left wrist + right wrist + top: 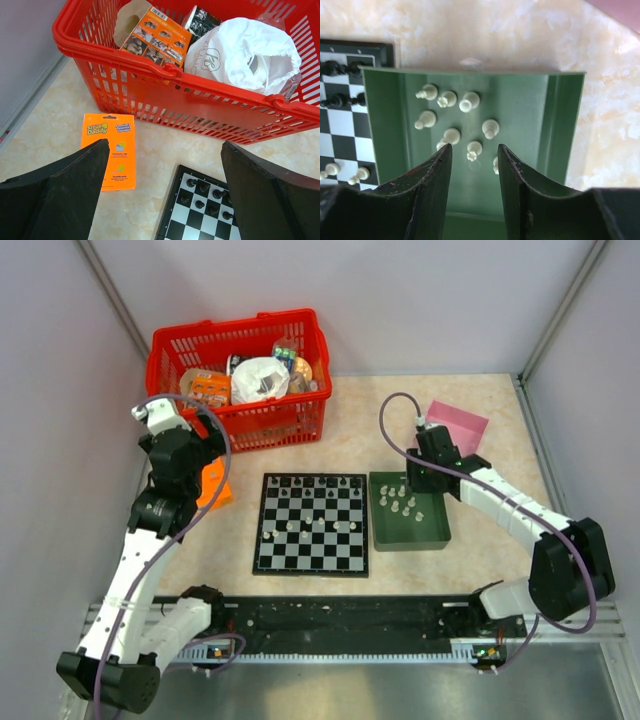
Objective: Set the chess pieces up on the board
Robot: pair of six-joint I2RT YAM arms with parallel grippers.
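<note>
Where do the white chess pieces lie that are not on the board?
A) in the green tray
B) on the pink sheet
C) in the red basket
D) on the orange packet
A: the right wrist view shows the loose white pieces standing inside the green tray, just beside the board.

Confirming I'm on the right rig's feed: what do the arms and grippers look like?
The left arm and right arm: white links, black joint housings, a grey-purple cable looping along each. The left gripper and right gripper have matte black, wedge-shaped fingers.
</note>
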